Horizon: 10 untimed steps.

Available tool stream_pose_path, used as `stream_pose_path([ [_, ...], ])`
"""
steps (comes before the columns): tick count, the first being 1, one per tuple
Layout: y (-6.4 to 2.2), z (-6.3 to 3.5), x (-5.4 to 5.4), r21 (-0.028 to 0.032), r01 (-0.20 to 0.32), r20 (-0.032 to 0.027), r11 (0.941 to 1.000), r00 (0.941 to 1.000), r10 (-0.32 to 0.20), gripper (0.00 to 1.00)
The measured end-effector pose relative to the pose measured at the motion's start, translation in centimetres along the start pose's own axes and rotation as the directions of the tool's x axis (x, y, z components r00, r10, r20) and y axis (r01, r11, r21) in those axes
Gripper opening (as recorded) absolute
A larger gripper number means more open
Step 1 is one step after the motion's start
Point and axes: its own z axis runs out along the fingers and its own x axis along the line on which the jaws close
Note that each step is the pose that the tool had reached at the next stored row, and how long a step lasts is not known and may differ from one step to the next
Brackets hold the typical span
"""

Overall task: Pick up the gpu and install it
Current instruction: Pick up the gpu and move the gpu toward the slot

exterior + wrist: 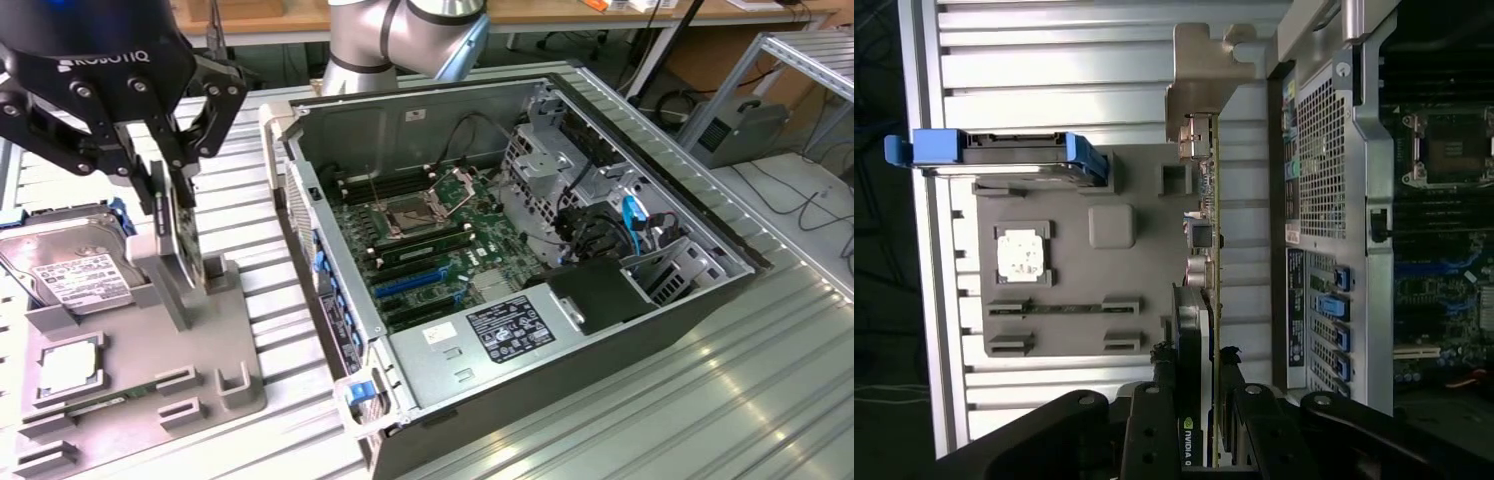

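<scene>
Exterior view puts my end effector point(166, 168) over the grey holder tray point(147, 350), which sits on the table point(641, 400) toward the exterior view's left edge. My fingers point(131, 160) are pinched on the gpu point(183, 235), one on each face near its upper edge. By my reading the pick is at the grasp stage. The card stands upright on edge at the tray's edge nearest the computer case point(400, 125), with its lower edge down at the tray's slotted post, and I cannot tell whether it has left that slot. None of the install is done: the blue expansion slots point(407, 283) on the motherboard point(441, 240) are bare, and the card is well apart from them, outside the case wall. What is left, as I judge it, is the whole carry and the seating. On the same tray sit the hard drive point(74, 265), a processor point(67, 365) and a memory stick point(114, 402), none touched by me. Wrist view shows the gpu edge-on: a thin card with a green board edge, a black shroud on one face bearing a small green logo between my fingers, small silver connectors along its length, and a silver end bracket point(1201, 75) at the end far from my grip. Its fan faces sideways, so I cannot make it out.
</scene>
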Motion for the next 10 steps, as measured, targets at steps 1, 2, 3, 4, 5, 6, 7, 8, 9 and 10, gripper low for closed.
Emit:
stream_pose_path([
  [1,0.0,-0.13,0.0,0.0,0.0,0.0,1.0,1.0,0.0,0.27],
  [2,0.0,-0.21,0.0,0.0,0.0,0.0,1.0,1.0,0.0,0.27],
  [3,0.0,-0.32,-0.01,0.0001,0.0,0.0,1.0,1.0,0.0,0.27],
  [4,0.0,-0.39,-0.01,0.0,0.0,0.0,1.0,1.0,0.0,0.27],
  [5,0.0,-0.48,-0.01,0.0,0.0,0.0001,1.0,1.0,0.0,0.27],
  [6,0.0,-0.55,-0.02,0.0,0.0,0.0,1.0,1.0,0.0,0.27],
  [7,0.0,-0.65,-0.02,0.0,0.0,0.0,1.0,1.0,0.0,0.27],
  [8,0.0,-0.73,-0.02,0.0,0.0,0.0,1.0,1.0,0.0,0.27],
  [9,0.0,-0.8,-0.02,0.0,0.0,0.0,1.0,1.0,0.0,0.27],
  [10,0.0,-0.92,-0.03,-0.0001,0.0,0.0001,1.0,1.0,0.0,0.27],
])
